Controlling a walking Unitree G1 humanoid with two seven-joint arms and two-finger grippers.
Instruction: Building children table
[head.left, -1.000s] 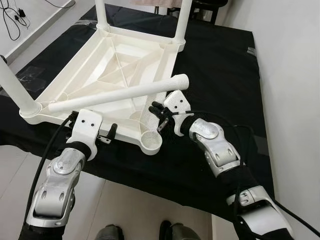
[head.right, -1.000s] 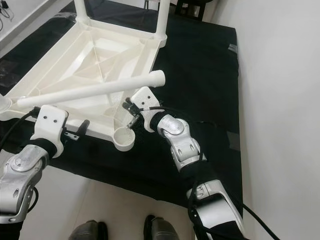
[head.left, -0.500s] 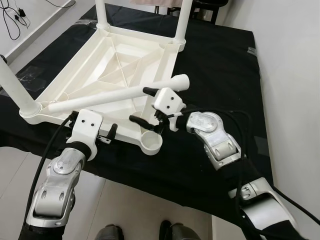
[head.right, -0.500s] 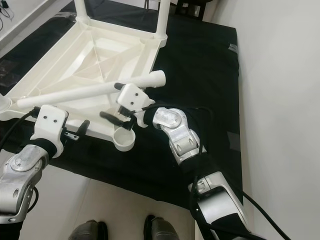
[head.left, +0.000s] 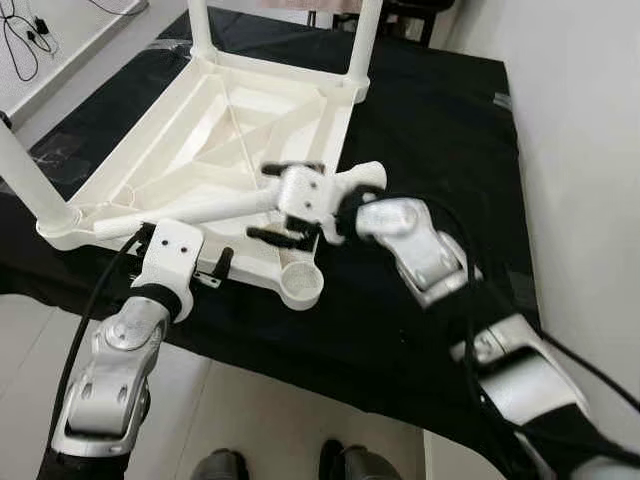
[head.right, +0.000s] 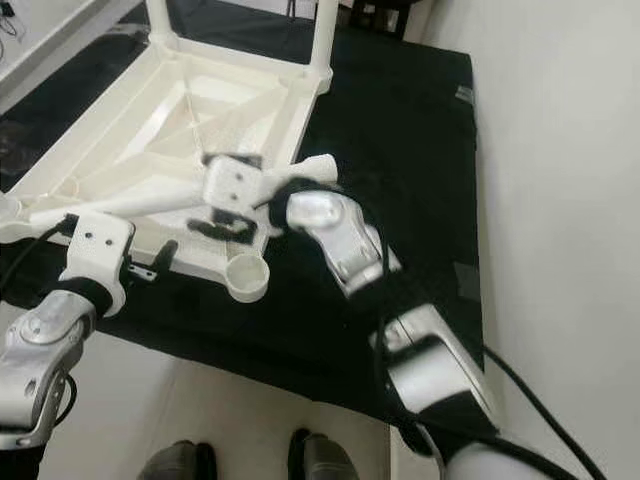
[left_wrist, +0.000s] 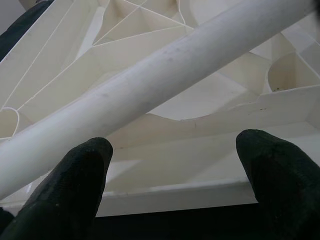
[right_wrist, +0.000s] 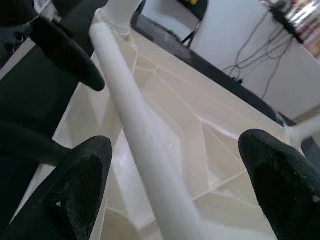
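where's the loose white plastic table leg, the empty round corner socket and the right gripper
loose white plastic table leg (head.left: 215, 207), left eye view, mid-shaft
empty round corner socket (head.left: 301, 287), left eye view, rim
right gripper (head.left: 283, 200), left eye view, between its fingertips

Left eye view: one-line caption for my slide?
Right claw open astride the loose white leg lying across the upturned table.

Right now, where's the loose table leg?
In the left eye view the loose leg lies slantwise across the upturned tabletop, near its front edge, between the open fingers of the right gripper, just beyond the left gripper.
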